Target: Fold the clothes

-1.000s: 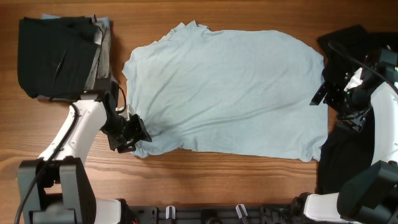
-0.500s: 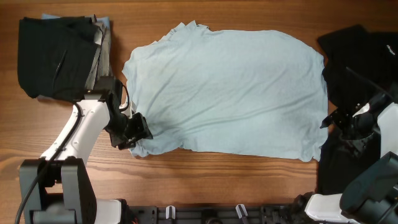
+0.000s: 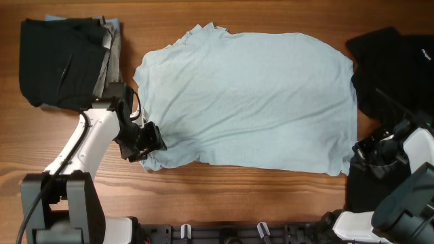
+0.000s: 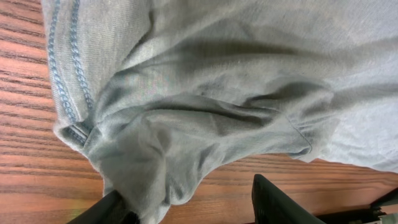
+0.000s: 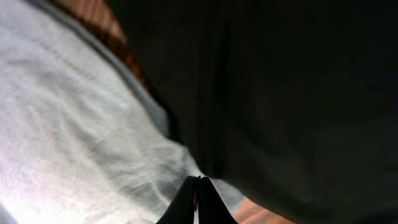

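Observation:
The light-blue T-shirt [image 3: 251, 95] lies spread flat across the middle of the table. My left gripper [image 3: 153, 144] sits at its lower-left sleeve. In the left wrist view the bunched sleeve [image 4: 186, 124] hangs against the left finger [image 4: 109, 211], and bare wood shows between it and the other finger; that gripper [image 4: 193, 210] is open. My right gripper [image 3: 359, 150] is at the shirt's lower-right corner. In the right wrist view its tips [image 5: 199, 185] are pressed together on the pale shirt's edge [image 5: 68, 124], right beside the black T-shirt [image 5: 298, 93].
A black T-shirt [image 3: 393, 68] lies crumpled along the right edge, under my right arm. A stack of folded dark and grey garments [image 3: 57, 61] sits at the back left. Bare wood [image 3: 237, 190] runs along the front of the table.
My right arm has come down from the shirt's right side to its lower-right corner, and its jaws have gone from wide open to shut. My left gripper has barely moved.

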Controlling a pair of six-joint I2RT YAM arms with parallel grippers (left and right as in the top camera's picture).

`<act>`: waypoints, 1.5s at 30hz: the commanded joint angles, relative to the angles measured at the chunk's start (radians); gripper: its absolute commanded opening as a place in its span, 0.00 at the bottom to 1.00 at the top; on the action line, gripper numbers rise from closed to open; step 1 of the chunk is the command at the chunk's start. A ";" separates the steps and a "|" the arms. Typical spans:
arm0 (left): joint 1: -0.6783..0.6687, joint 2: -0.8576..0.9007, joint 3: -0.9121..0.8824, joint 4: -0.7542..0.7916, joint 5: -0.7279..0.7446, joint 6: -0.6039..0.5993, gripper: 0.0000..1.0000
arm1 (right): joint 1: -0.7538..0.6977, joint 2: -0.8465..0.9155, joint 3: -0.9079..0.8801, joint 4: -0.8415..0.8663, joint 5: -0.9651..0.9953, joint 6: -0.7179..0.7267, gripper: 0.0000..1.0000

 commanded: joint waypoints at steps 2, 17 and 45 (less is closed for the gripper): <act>-0.002 -0.015 0.011 -0.001 -0.006 0.016 0.56 | -0.007 -0.003 -0.040 0.033 0.105 0.089 0.05; -0.003 -0.015 0.011 -0.008 -0.006 0.016 0.56 | -0.060 -0.003 -0.059 0.185 0.332 0.217 0.05; -0.002 -0.015 0.011 -0.005 -0.006 0.016 0.56 | -0.118 -0.014 -0.133 0.316 0.298 0.212 0.04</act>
